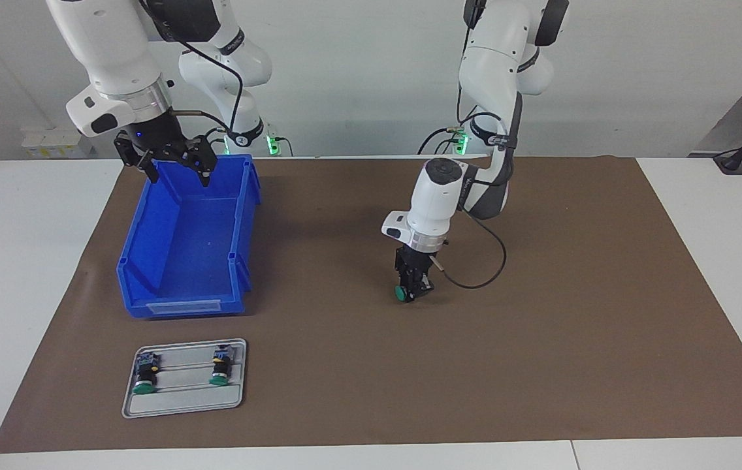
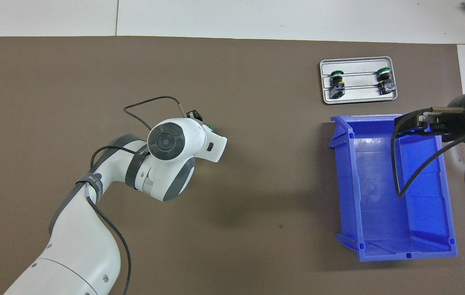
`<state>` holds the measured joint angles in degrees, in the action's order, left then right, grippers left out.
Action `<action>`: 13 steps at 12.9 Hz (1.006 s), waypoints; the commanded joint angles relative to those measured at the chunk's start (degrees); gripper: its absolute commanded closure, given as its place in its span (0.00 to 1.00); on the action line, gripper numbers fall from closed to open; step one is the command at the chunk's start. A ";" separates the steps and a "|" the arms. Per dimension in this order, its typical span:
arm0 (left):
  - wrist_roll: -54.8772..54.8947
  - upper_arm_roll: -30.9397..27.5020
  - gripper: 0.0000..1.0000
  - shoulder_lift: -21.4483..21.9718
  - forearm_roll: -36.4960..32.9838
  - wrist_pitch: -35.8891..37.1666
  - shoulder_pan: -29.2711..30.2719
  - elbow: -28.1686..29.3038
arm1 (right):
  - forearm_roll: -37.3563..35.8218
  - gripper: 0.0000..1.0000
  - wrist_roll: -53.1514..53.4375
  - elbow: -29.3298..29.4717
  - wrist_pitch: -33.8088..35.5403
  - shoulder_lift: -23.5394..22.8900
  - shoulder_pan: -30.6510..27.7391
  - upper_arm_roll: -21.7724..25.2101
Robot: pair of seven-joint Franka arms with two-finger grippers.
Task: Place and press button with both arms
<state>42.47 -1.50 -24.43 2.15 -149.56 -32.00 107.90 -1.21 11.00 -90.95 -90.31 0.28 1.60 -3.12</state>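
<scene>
My left gripper (image 1: 414,288) is shut on the button (image 1: 402,293), a small switch with a green cap, and holds it low over the middle of the brown mat (image 1: 541,326). I cannot tell whether it touches the mat. In the overhead view the left wrist covers the gripper, and only the green cap (image 2: 211,128) peeks out. My right gripper (image 1: 177,171) hangs open and empty over the end of the blue bin (image 1: 181,307) farthest from the robots. It also shows in the overhead view (image 2: 420,121).
A grey tray (image 1: 181,408) lies farther from the robots than the bin, toward the right arm's end, and holds two lookalike green-capped buttons (image 1: 145,376) (image 1: 219,367). The bin (image 2: 380,246) looks empty. The tray also shows in the overhead view (image 2: 358,99).
</scene>
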 commanded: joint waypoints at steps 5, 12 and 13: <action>0.78 0.89 0.79 7.37 0.75 9.46 9.58 -1.64 | 1.30 0.00 -0.27 -0.72 -0.13 0.77 -0.81 -0.48; 4.02 1.06 0.66 9.22 0.84 12.10 16.61 -1.64 | 1.30 0.00 -0.27 -0.72 -0.13 0.77 -0.81 -0.48; 5.77 1.15 0.66 9.22 1.36 12.63 18.10 -1.64 | 1.30 0.00 -0.27 -0.72 -0.13 0.77 -0.81 -0.48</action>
<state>44.92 -1.27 -16.55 2.16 -138.51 -16.71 105.40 -1.21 11.00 -90.95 -90.31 0.28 1.60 -3.12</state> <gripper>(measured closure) 0.661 0.000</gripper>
